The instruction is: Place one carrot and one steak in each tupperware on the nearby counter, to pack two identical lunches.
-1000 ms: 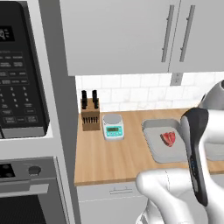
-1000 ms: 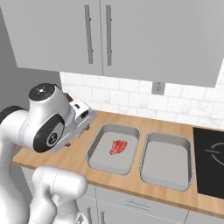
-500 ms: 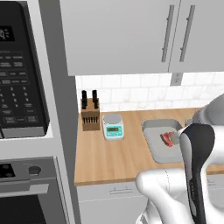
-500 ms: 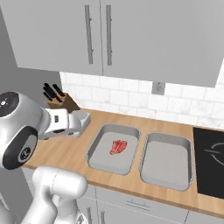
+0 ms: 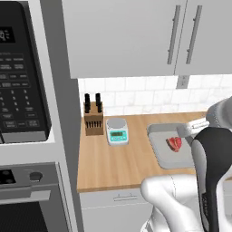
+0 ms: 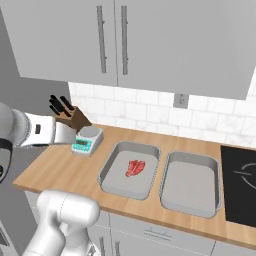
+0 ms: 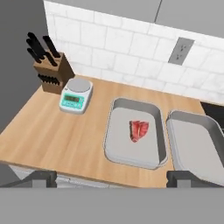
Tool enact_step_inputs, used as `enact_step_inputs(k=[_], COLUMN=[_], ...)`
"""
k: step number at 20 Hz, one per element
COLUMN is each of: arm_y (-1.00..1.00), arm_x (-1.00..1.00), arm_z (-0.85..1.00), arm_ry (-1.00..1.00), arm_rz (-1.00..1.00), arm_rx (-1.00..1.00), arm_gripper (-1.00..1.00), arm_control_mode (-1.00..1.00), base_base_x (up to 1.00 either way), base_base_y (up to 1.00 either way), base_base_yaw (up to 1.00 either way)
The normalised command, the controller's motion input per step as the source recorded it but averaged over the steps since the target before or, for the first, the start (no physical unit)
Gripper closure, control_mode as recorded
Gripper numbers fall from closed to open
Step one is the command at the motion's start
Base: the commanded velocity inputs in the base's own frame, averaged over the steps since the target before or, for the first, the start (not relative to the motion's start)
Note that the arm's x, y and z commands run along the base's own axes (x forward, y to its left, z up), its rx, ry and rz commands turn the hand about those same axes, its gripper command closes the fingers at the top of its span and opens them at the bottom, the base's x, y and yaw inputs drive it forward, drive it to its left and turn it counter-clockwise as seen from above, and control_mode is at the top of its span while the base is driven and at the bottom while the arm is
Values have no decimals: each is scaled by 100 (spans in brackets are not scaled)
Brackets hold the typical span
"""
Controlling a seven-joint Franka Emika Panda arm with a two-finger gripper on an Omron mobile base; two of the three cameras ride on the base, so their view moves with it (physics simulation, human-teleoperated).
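Note:
Two grey tupperware trays sit side by side on the wooden counter (image 6: 65,170). The left tupperware (image 7: 119,144) (image 6: 116,176) (image 5: 159,147) holds one red steak (image 7: 139,130) (image 6: 135,168) (image 5: 174,143). The right tupperware (image 7: 197,146) (image 6: 192,182) has nothing in it. My gripper (image 7: 114,178) hovers in front of and above the counter edge, looking down at both trays, open with its fingertips (image 7: 43,178) wide apart and nothing between them. The carrot is out of view.
A teal-and-white scale (image 7: 75,96) (image 6: 87,140) (image 5: 117,130) and a wooden knife block (image 7: 50,65) (image 6: 70,116) (image 5: 94,118) stand at the counter's back left. A dark stovetop (image 6: 240,185) lies right of the trays. A microwave (image 5: 22,77) and oven are on the far left.
The arm has swung back and to the left, away from the trays; its hand has turned toward the counter. The steak and both trays have not moved. The gripper stays open.

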Motion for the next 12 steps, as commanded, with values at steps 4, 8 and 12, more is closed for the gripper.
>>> enact_step_inputs(k=[4,8,12], arm_y=[16,0,0], arm_x=[-23,0,0], arm_z=[23,0,0], arm_ry=[-1,0,0], arm_rz=[0,0,0], arm_rx=[3,0,0], arm_gripper=[-100,-100,-100], arm_control_mode=[100,100,100], base_base_x=[-16,-100,-100], base_base_y=[0,4,0], base_base_yaw=[0,-3,-5])
